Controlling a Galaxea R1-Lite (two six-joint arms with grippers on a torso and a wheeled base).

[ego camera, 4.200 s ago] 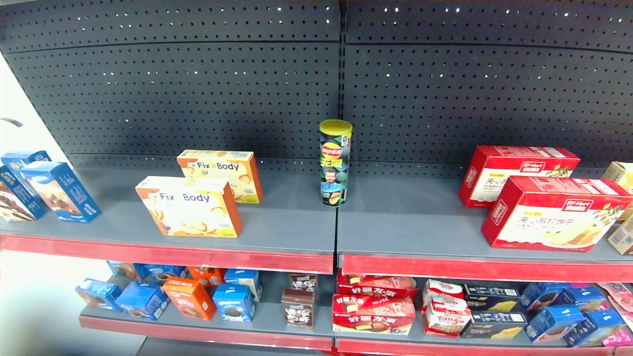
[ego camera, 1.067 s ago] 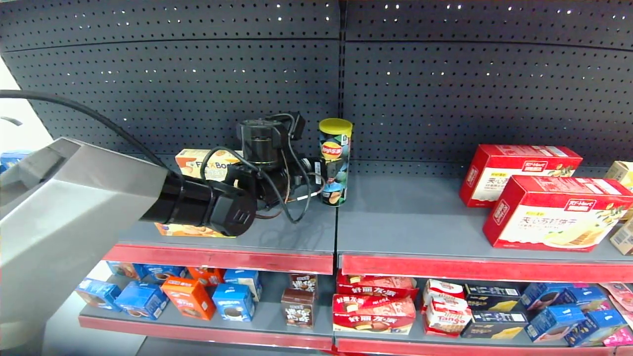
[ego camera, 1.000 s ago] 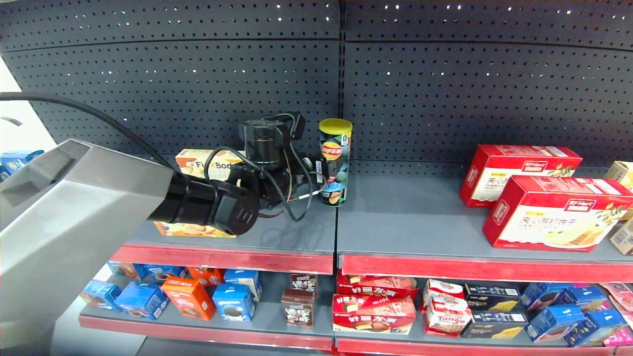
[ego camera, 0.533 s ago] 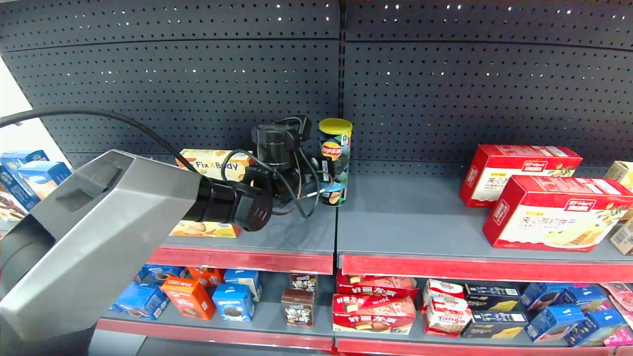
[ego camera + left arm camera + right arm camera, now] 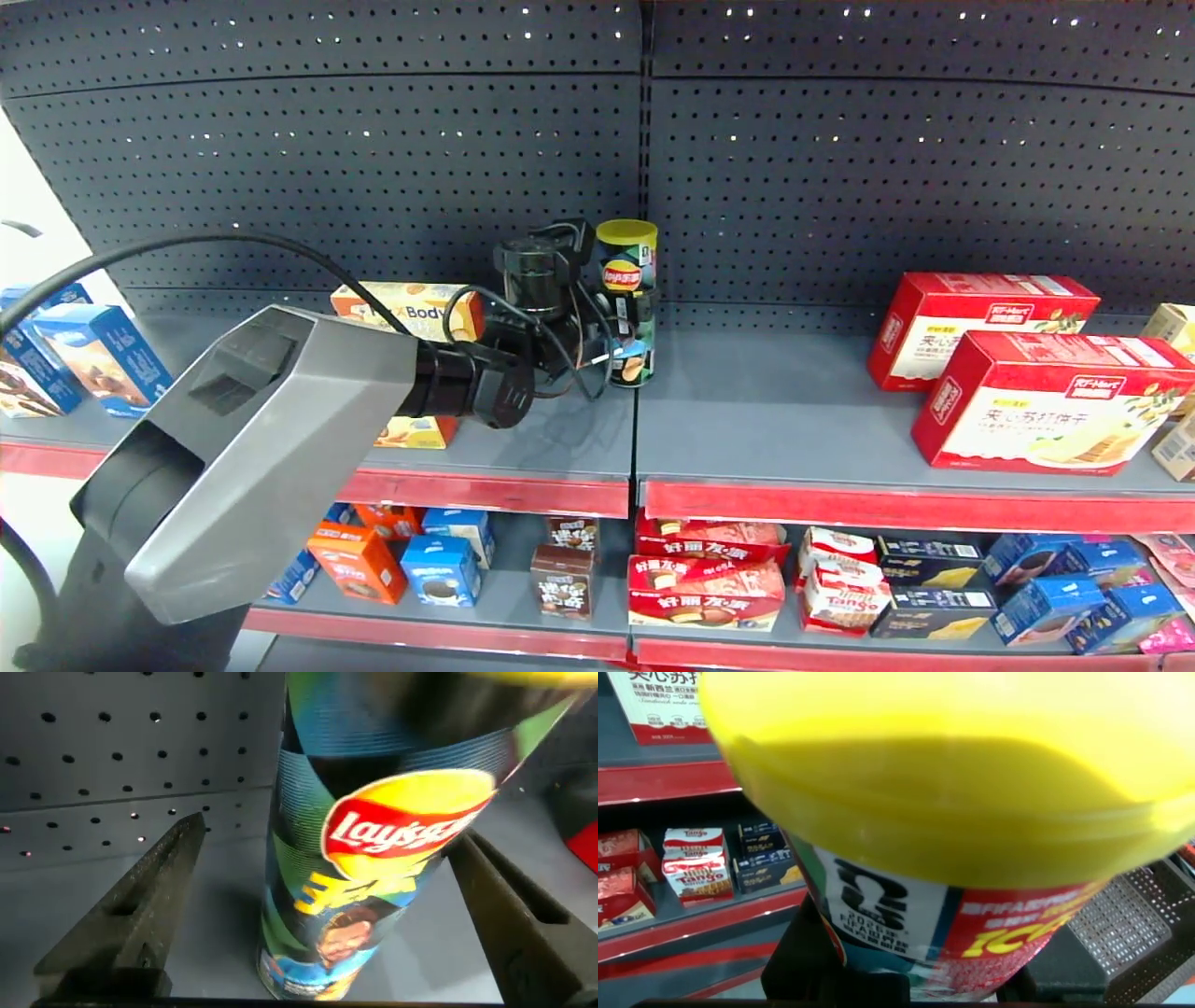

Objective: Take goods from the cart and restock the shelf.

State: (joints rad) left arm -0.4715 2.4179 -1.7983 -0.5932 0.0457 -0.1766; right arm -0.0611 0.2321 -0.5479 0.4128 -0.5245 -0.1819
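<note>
Shelf (image 5: 766, 411): left jaws straddle can (image 5: 629, 273); right jaws grip second can (image 5: 915, 915).

Yellow-lidded can (image 5: 630, 273) on shelf (image 5: 747, 411), second can (image 5: 906, 793) gripped

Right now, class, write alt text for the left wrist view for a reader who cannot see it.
A tall blue-green cardboard chip tube stands on a grey metal shelf between the open left pincer's two fingers.
</note>
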